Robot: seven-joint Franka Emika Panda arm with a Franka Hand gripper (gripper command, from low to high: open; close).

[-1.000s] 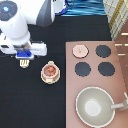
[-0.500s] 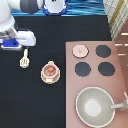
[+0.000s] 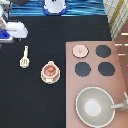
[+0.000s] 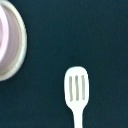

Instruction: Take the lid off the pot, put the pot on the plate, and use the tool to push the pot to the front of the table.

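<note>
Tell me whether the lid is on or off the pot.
Off: the lid lies on the stove; the pot shows its balls. The gripper is at the exterior view's left edge.

Black table (image 3: pixel 30 105): tool (image 3: pixel 24 57), plate (image 3: pixel 50 79), stove (image 3: pixel 97 85).

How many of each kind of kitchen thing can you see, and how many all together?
Pot, sitting on the plate: 1
Plate: 1
Lid, lying on a burner spot of the stove: 1
Tool, a spatula lying on the table: 1
Sink: 1
Black burners: 3
Gripper, at the exterior view's left edge, above the tool: 1
Total: 9
</note>
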